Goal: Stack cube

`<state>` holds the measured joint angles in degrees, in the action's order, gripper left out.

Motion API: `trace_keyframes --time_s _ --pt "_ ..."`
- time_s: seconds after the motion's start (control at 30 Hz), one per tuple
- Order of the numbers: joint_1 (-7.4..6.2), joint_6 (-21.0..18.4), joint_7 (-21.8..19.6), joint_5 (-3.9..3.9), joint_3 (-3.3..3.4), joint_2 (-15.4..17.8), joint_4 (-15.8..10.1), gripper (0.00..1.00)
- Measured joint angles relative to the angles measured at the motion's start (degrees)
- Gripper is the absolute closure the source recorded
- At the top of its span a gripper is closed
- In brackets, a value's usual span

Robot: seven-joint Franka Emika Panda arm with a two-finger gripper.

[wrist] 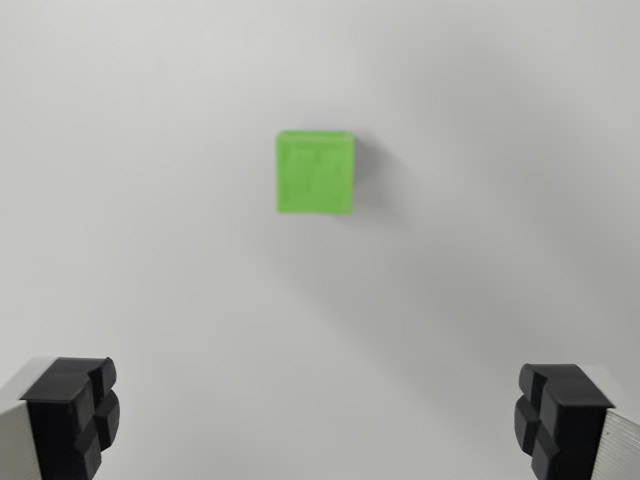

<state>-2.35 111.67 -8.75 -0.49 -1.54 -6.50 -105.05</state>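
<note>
A bright green cube [315, 172] rests on a plain white surface [150, 200], a little above the middle of the wrist view. My gripper [318, 425] hovers above the surface with its two black fingertips [75, 410] at the bottom corners of the view, far apart. It is open and nothing lies between the fingers. The cube lies ahead of the fingertips, roughly centred between them. No second cube is in view.
</note>
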Motion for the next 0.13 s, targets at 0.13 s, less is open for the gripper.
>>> trace_keyframes --time_s 0.13 --pt "0.0 0.0 0.0 0.0 0.0 0.0 0.0 0.0"
